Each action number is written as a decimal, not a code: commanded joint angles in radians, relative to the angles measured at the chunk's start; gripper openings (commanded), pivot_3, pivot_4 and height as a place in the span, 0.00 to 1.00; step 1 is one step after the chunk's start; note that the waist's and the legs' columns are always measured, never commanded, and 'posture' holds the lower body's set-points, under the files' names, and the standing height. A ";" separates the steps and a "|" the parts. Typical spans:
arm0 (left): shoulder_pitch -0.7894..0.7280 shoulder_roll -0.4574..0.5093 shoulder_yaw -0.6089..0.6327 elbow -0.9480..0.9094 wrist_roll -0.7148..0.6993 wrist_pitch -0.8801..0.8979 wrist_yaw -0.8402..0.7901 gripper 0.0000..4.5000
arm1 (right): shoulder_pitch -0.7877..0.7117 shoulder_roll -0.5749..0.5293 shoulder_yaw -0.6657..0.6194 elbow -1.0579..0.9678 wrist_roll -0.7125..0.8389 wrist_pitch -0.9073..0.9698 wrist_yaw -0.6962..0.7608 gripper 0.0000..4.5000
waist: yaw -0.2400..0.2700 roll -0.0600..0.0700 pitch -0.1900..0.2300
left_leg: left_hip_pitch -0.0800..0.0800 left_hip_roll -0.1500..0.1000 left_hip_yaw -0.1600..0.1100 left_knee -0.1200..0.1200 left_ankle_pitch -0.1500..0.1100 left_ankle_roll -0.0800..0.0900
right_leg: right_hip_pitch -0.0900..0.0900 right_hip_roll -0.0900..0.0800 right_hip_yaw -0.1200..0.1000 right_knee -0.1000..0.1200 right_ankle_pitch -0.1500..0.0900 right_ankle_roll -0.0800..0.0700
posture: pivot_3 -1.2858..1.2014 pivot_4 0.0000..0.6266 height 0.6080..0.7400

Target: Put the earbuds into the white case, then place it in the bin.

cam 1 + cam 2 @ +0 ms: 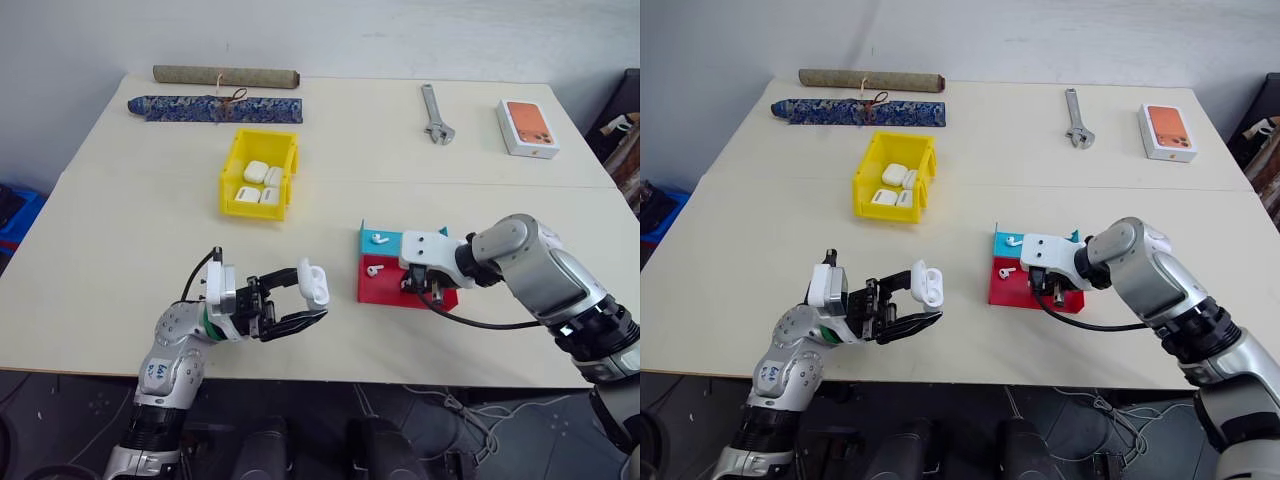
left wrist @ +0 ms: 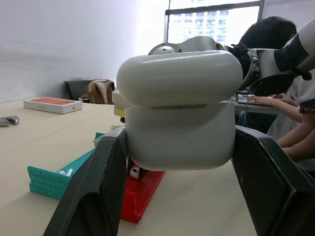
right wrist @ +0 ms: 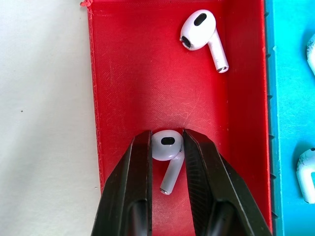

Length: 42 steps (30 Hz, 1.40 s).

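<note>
Right gripper (image 3: pixel 166 147) is down in the red half of the red-and-blue tray (image 1: pixel 385 292); its wrist housing hides the fingertips from the head views. In the right wrist view the two fingers (image 3: pixel 134 167) sit against either side of one earbud (image 3: pixel 166 145), head pinched between them, stem hanging below. A second earbud (image 3: pixel 202 35) lies loose further along the red floor. Two more in the blue half are cut off at that view's edge.

Left gripper (image 1: pixel 300 298) is clamped on the white case (image 1: pixel 313 283), held above the table's near side. Case glossy, rounded, lid open.

Yellow bin (image 1: pixel 230 176) sits mid-table, well apart, holding several white cases.
</note>
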State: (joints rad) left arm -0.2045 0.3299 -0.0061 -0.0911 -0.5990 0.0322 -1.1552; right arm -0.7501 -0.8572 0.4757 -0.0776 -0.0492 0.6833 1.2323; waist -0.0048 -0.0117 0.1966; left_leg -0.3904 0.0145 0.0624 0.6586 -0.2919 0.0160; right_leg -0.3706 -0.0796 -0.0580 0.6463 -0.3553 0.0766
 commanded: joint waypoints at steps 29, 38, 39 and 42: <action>-0.342 -0.087 0.027 0.071 -0.202 0.219 -0.140 0.61 | 0.223 0.622 -0.553 -0.256 0.782 -0.397 -0.138 0.11 | -0.001 0.000 0.001 | 0.000 0.000 -0.003 0.000 0.000 -0.001 | 0.002 0.001 -0.004 0.001 0.000 0.001 | 0.52 0.24 1.00; -0.333 -0.091 0.015 0.075 -0.173 0.196 -0.152 0.61 | 0.261 0.604 -0.513 -0.238 0.778 -0.448 -0.125 0.11 | -0.001 0.000 0.001 | 0.000 0.000 -0.003 0.000 0.000 -0.001 | 0.002 0.001 -0.004 0.000 0.000 0.001 | 0.52 0.24 1.00; -0.333 -0.092 0.015 0.075 -0.172 0.195 -0.150 0.61 | 0.266 0.603 -0.508 -0.237 0.776 -0.452 -0.122 0.11 | -0.001 0.000 0.001 | 0.000 0.000 -0.003 0.000 0.000 -0.001 | 0.002 0.001 -0.004 0.000 0.000 0.001 | 0.52 0.24 1.00; -0.332 -0.096 0.014 0.071 -0.168 0.193 -0.144 0.61 | 0.277 0.600 -0.494 -0.230 0.772 -0.458 -0.117 0.11 | -0.001 0.000 0.001 | 0.000 0.000 -0.003 0.000 0.000 -0.001 | 0.002 0.001 -0.004 0.000 0.000 0.001 | 0.52 0.24 1.00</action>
State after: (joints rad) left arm -0.5337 0.2413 0.0090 0.0142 -0.7666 0.2385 -1.3020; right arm -0.4817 -0.2492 -0.0285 -0.2985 0.7226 0.2381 1.1074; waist -0.0059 -0.0117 0.1971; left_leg -0.3904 0.0144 0.0589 0.6583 -0.2914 0.0152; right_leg -0.3685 -0.0788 -0.0620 0.6465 -0.3548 0.0774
